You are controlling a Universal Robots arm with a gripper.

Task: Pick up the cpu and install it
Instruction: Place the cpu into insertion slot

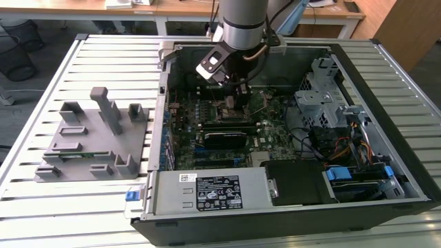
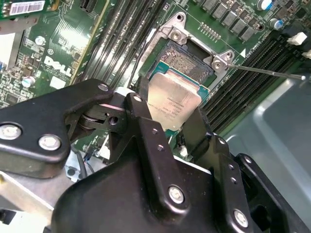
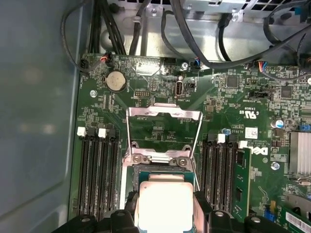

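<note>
A slatted metal bench [image 1: 103, 57] carries an open computer case [image 1: 276, 227] lying on its side. A grey holder [image 1: 90, 150] stands just beside it on the exterior view's left. The arm [image 1: 242, 23] comes down from above into the far half of the case, over the green motherboard [image 1: 227, 129].

In both wrist views the motherboard [image 3: 160, 97] [image 2: 53, 48] lies close below the cameras, with black memory slots [image 3: 97, 174] on either side of the socket [image 3: 160, 158] [image 2: 187, 53]. The socket's metal frame [image 3: 163, 126] is swung open.

The end effector [image 2: 170, 116] [image 3: 164, 213] is clamped on the cpu [image 2: 172, 99] [image 3: 163, 206]. Its black fingers [image 2: 141, 116] press against two opposite edges, and the silver top faces up between them. The cpu is right over the socket opening, covering part of it. It does not rest in the socket but hangs just above.
</note>
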